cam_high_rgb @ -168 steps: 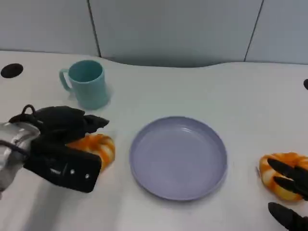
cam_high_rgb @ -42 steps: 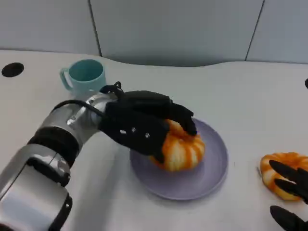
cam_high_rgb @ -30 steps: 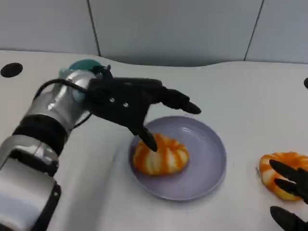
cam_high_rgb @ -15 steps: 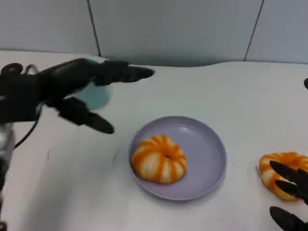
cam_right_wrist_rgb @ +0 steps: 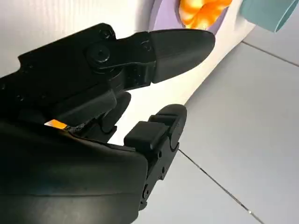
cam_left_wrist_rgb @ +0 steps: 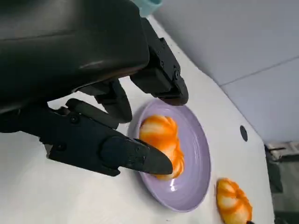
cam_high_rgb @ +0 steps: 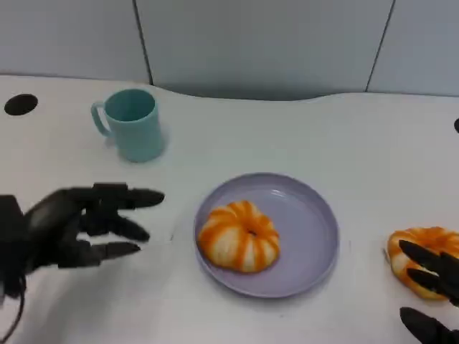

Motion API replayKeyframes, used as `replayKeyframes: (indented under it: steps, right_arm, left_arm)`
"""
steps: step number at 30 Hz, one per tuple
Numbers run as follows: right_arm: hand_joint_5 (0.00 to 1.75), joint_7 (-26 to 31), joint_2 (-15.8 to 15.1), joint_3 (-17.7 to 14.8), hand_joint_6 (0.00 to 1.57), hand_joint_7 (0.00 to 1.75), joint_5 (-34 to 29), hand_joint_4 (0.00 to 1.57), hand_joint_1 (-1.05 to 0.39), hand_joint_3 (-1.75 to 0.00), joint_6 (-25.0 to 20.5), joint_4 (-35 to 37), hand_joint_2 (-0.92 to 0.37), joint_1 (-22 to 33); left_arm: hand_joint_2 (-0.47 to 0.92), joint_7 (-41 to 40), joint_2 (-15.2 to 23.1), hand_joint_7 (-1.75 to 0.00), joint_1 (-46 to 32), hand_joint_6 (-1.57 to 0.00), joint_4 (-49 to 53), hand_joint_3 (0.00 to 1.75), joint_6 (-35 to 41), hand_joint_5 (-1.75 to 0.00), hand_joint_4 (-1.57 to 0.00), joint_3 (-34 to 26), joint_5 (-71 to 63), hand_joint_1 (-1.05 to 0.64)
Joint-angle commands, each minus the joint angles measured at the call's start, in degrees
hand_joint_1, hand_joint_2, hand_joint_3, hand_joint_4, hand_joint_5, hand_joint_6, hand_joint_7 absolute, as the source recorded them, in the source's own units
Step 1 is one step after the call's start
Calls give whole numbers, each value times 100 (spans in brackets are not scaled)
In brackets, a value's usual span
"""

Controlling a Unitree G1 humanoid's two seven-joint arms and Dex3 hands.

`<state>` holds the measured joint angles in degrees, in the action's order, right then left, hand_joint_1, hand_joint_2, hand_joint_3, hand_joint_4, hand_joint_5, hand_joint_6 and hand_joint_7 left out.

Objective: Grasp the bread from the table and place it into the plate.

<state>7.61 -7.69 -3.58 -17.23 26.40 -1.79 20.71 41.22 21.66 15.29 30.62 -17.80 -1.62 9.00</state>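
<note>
An orange-and-white striped bread (cam_high_rgb: 239,235) lies in the left half of the lavender plate (cam_high_rgb: 308,236) at the table's middle. My left hand (cam_high_rgb: 79,226) hovers left of the plate, fingers spread and holding nothing. The left wrist view shows that hand (cam_left_wrist_rgb: 88,70) with its fingers pointing at the same bread (cam_left_wrist_rgb: 161,142) in the plate (cam_left_wrist_rgb: 194,182). A second striped bread (cam_high_rgb: 419,271) sits on the table at the far right, and my right hand (cam_high_rgb: 436,262) has its fingers apart over its near side. In the right wrist view, my right hand's (cam_right_wrist_rgb: 93,121) fingers are spread.
A teal mug (cam_high_rgb: 133,123) stands behind my left hand, at the back left. A dark round hole (cam_high_rgb: 19,104) marks the table's far left. The second bread (cam_left_wrist_rgb: 232,201) lies beyond the plate in the left wrist view. A grey wall runs behind the table.
My left hand carried the bread from the table's left into the plate, let go of it, then drew back left. The right hand stayed put.
</note>
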Motion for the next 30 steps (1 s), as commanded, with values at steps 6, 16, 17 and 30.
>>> replayKeyframes:
  steps: [6,16,17,30]
  right_arm:
    - [1,-160,-171,-247,68,1,354,83,-38,-32,-157,-67,-92,5]
    - [0,-107,-342,-350,66,0,197,82,-37,-33,-70,-94,-92,83]
    - [0,-113,-333,-344,66,0,202,82,-37,-34,-98,-102,-92,77]
    - [0,-133,-334,-283,66,0,206,82,-36,-34,-180,-13,-92,-116]
  left_arm:
    - [92,-502,-199,-151,-309,-37,-86,7,678,-174,-42,195,-343,-47]
    - [91,-798,-163,-175,-629,-65,-652,7,1343,-175,-84,483,-786,-39]
    - [90,-836,-169,-175,-606,-66,-691,6,1558,-175,-85,474,-783,-40]
    - [86,-1183,-278,-175,-732,-65,-1389,4,3155,-175,-82,274,-546,-46]
